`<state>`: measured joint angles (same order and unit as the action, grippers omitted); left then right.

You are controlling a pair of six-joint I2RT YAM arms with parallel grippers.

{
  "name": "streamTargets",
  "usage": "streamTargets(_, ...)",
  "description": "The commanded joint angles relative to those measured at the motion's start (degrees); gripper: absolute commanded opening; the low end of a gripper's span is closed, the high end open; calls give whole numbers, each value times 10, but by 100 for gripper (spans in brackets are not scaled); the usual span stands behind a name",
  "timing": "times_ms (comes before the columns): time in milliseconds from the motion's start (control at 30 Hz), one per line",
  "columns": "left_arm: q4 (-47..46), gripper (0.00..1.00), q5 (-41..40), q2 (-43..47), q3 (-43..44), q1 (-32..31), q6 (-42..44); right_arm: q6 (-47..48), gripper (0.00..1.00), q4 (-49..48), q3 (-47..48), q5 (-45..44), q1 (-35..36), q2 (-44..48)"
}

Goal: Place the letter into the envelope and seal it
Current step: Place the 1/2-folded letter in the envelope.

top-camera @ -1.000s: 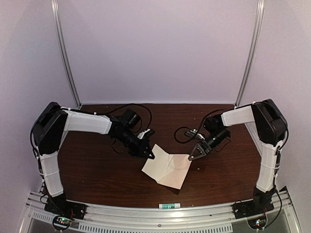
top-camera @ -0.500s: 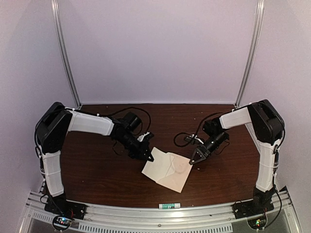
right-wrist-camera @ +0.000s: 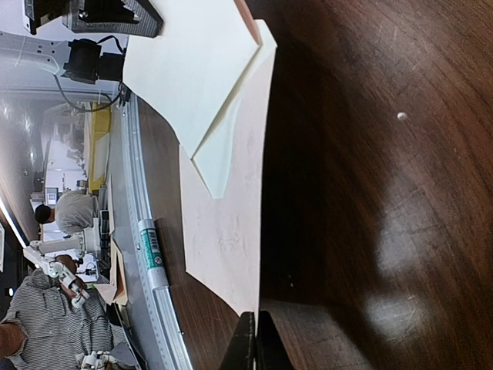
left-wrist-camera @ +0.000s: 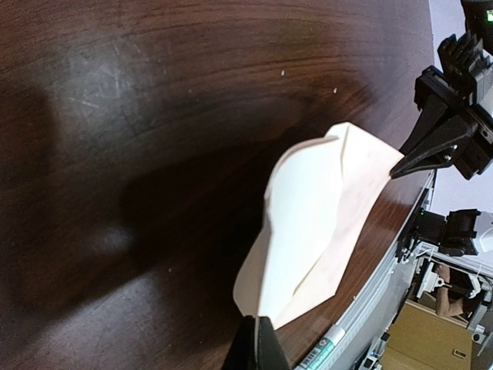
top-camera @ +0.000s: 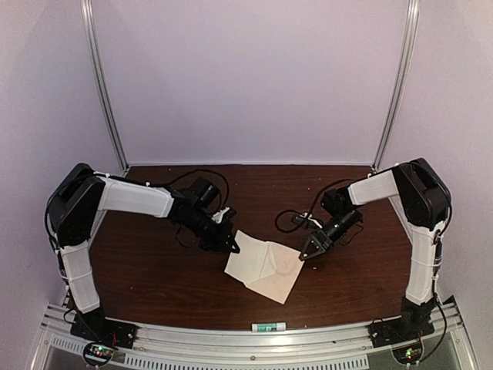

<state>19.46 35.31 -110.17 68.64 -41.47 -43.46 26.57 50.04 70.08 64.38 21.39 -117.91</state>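
- Two robot arms: the left arm [top-camera: 139, 196] and the right arm [top-camera: 377, 185].
- Two grippers, one on each arm: the left gripper [top-camera: 233, 248] and the right gripper [top-camera: 304, 255].
- One letter [top-camera: 246, 264], a pale cream sheet.
- One envelope [top-camera: 282, 277], of tan paper.
- One dark wooden table [top-camera: 154, 277].
- One small tube [top-camera: 269, 327] with a green label.
- Two metal uprights: the left upright [top-camera: 104, 85] and the right upright [top-camera: 398, 85].

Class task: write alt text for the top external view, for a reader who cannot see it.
A robot's left tool pinches the left edge of the pale letter and its right tool a corner of the tan envelope overlapping it, at the middle of a dark wooden table.
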Motion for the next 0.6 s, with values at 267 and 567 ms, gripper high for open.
streamTargets(267,-137,0,-1,-11,-38,-10,-76,-13,1,-22,-9,15,-7,16)
streamTargets(567,-156,0,6,-38,-37,-19,-82,-28,1,-36,-13,16,-15,12)
